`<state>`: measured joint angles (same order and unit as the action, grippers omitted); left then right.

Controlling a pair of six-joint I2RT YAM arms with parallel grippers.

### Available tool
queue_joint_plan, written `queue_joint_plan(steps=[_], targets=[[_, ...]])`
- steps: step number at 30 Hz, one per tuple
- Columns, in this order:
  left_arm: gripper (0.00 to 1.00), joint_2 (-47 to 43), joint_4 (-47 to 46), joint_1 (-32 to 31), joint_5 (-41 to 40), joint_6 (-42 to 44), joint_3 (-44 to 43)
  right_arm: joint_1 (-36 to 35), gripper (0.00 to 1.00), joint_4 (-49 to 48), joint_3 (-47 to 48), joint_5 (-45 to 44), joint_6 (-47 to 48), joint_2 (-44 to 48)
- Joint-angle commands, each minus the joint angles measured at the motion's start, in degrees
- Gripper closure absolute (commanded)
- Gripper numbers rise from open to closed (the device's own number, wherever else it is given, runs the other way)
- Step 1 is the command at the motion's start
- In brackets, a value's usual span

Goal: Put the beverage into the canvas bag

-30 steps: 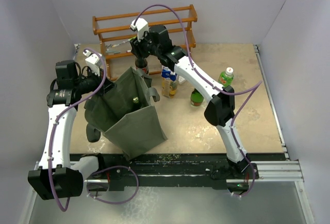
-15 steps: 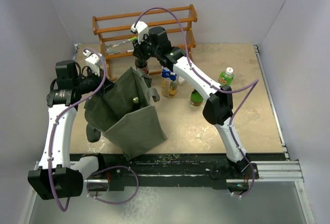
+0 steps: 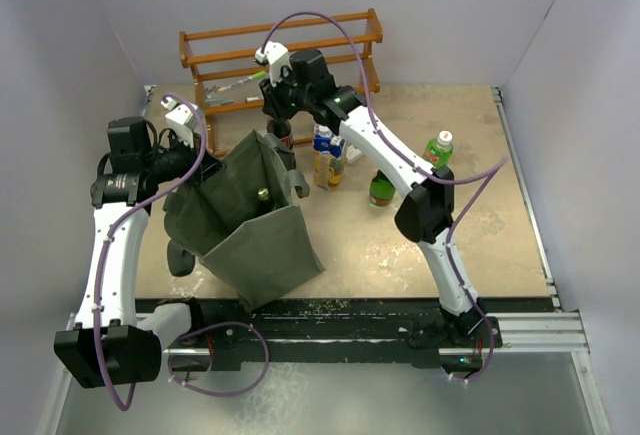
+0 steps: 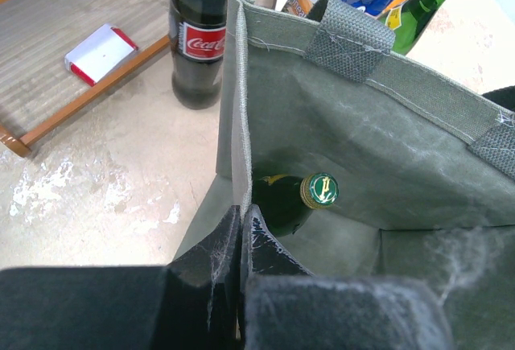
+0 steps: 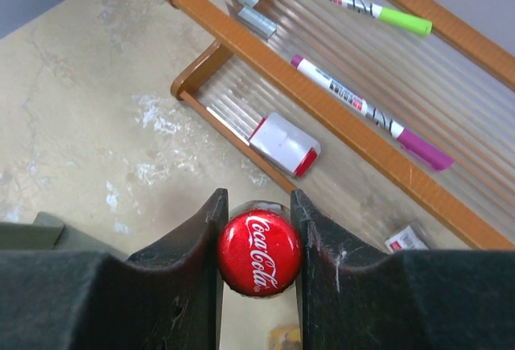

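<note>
The beverage, a dark Coca-Cola bottle [image 4: 199,40] with a red cap [image 5: 259,252], stands on the table just behind the canvas bag [image 3: 250,215]. My right gripper [image 5: 259,237] is shut on the bottle's cap from above, one finger on each side. The grey-green bag [image 4: 362,141] stands open, and my left gripper [image 4: 241,221] is shut on its far left rim. A green bottle [image 4: 298,201] with a gold-edged cap lies inside the bag. In the top view the right gripper [image 3: 278,120] hangs over the bag's far corner.
A wooden rack [image 3: 290,50] with markers and small boxes stands at the back. Juice cartons and bottles [image 3: 328,155] cluster right of the bag. A dark green bottle [image 3: 381,190] and a green-capped bottle [image 3: 438,148] stand further right.
My right gripper has closed onto the Coca-Cola bottle's cap and shifted slightly. The left arm and the bag have not moved.
</note>
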<state>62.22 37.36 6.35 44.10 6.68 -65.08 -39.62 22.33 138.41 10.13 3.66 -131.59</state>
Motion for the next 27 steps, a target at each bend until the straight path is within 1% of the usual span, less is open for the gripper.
queue_joint_plan(steps=[1, 12, 20, 27], targets=[[1.00, -0.60, -0.30, -0.02, -0.33, 0.98, 0.72, 0.22, 1.00, -6.28, 6.47, 2.79, 0.72, 13.12], [1.00, -0.34, -0.44, -0.11, -0.30, 0.97, 0.84, 0.23, 1.00, -4.88, 8.41, 4.24, 3.92, 21.04], [1.00, -0.05, -0.43, -0.11, -0.61, 1.17, 0.89, 0.00, 1.00, -2.98, 14.80, 6.52, 4.25, 23.14], [1.00, 0.25, -0.46, -0.11, -0.67, 1.59, 0.95, -0.15, 1.00, -0.91, 18.41, 8.53, 4.95, 25.17]])
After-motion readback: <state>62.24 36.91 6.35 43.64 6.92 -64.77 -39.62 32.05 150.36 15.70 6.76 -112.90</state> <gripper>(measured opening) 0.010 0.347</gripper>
